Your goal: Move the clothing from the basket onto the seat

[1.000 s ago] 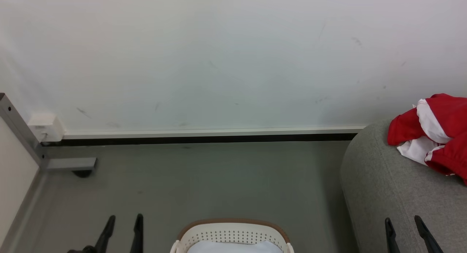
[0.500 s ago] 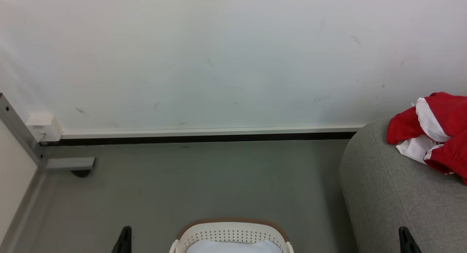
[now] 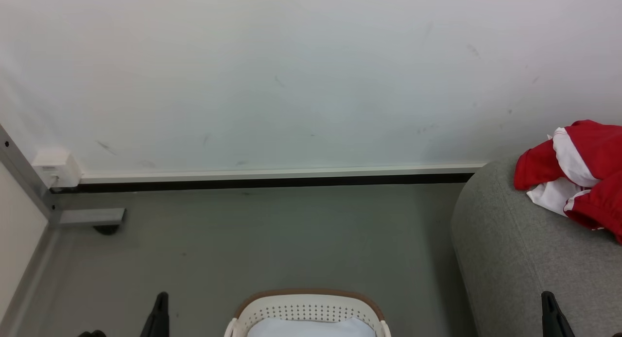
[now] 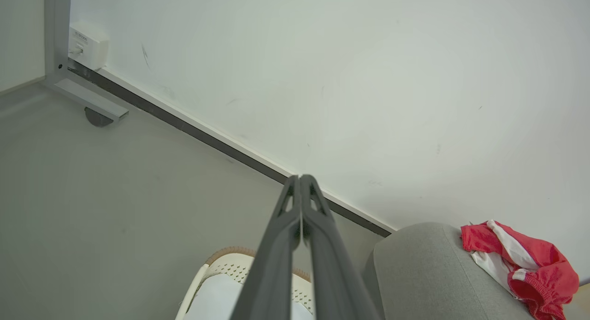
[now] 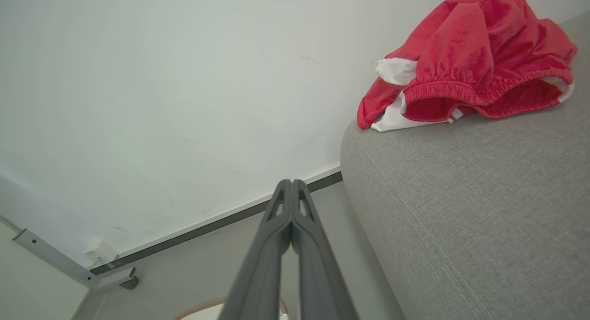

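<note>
**Finding one:** both sets of jaws, spread apart a second ago, are now clenched tip to tip on nothing. Your left gripper (image 4: 300,178) shows its two dark fingers pressed together in its wrist view, and your right gripper (image 5: 291,181) shows the same in its own. In the head view each appears as a single dark point at the bottom edge, well apart from the load.

**Finding two:** the bright red soft garment with white panels (image 3: 578,174) lies crumpled on the rounded top of the large light grey woven seat (image 3: 510,259), at the end nearest the wall. Neither arm touches it. It lies as it did a second ago, and I put the slight shift of the head picture down to the camera. I judge the transfer complete and the closing of the jaws a stowing move.

**Surroundings:** the oval cream-white perforated basket with brown rim (image 3: 306,310) stands on the grey floor (image 3: 291,240) between your arms, near the seat. It holds a plain pale white-blue cloth (image 3: 311,328), which is not your load. A grey metal frame foot (image 3: 90,215) and a white wall box (image 3: 56,166) sit in the far left corner, well apart.

Nothing stands in your way; note only that the garment sits close to the seat's rounded edge and could slide
</note>
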Robot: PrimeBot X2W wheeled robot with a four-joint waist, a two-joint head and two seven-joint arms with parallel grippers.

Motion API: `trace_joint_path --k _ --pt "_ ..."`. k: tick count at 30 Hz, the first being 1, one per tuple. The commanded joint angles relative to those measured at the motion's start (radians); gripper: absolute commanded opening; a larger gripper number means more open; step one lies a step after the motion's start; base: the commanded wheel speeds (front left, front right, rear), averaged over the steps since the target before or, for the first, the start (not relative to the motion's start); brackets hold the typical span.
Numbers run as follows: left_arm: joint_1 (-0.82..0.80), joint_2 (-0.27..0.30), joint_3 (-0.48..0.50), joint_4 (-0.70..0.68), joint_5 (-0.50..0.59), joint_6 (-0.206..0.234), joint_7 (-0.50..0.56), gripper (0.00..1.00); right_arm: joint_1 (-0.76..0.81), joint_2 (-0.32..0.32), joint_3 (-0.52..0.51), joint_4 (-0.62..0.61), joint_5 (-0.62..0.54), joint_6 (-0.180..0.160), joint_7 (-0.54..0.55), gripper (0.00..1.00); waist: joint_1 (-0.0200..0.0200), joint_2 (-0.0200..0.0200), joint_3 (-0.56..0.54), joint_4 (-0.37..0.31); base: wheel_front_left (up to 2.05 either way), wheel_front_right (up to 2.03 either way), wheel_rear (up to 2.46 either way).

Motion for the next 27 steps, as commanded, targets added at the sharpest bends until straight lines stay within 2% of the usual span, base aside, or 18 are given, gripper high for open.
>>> trace_joint_path --k 1,27 --pt "-0.025 0.003 0.007 -0.011 -0.033 -0.001 0.005 0.0 -0.029 -0.013 -0.005 -0.01 0.031 -0.001 0.005 0.0 -0.0001 -0.0001 0.0 0.0 0.0 0.0 0.0" --pt "-0.075 -0.003 0.037 -0.004 -0.374 -0.003 0.098 0.0 -0.089 -0.017 -0.019 0.005 0.402 -0.001 0.094 0.0 -0.0001 -0.0001 0.012 -0.007 0.0 0.0 0.0"
